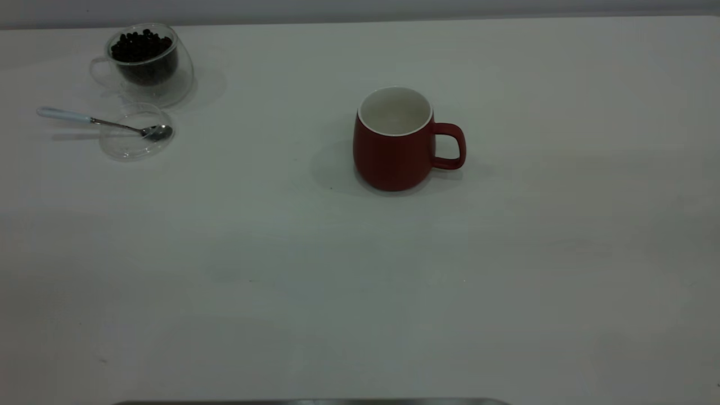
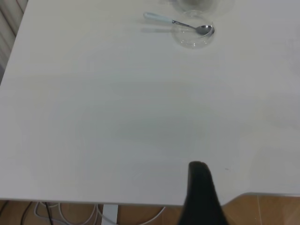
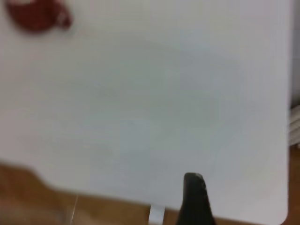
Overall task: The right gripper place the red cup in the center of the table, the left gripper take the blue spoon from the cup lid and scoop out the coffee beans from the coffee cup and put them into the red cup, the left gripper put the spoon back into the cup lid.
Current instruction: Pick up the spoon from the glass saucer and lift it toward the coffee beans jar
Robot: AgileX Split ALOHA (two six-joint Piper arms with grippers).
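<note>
Table (image 1: 360,292): plain white tabletop, carries everything; exterior view shows no arm over it.
Red cup (image 1: 396,140): upright near the middle of the tabletop, slightly toward the far edge; white inside looks empty, loop handle points to the right side. Shows as a red blur in the right wrist view (image 3: 37,14), well apart from that gripper.
Coffee cup (image 1: 143,62): clear double-walled glass at the far left corner, tilted-looking rim, glass handle on its left side.
Coffee beans (image 1: 140,46): dark heap inside the coffee cup, up to near the rim.
Cup lid (image 1: 132,143): clear shallow disc lying just beside the coffee cup on its near side, well apart from the red cup.
Blue spoon (image 1: 101,122): lies across the cup lid, metal bowl resting on the lid's right part, pale handle sticking out past the lid toward the left edge; also seen in the left wrist view (image 2: 178,23).
Left gripper (image 2: 202,197): over the near edge of the tabletop, far from spoon and lid; only one dark finger shows, holds nothing visible, opening cannot be told.
Right gripper (image 3: 194,199): at the near edge toward the right corner; one dark finger shows, nothing in it, opening cannot be told.
</note>
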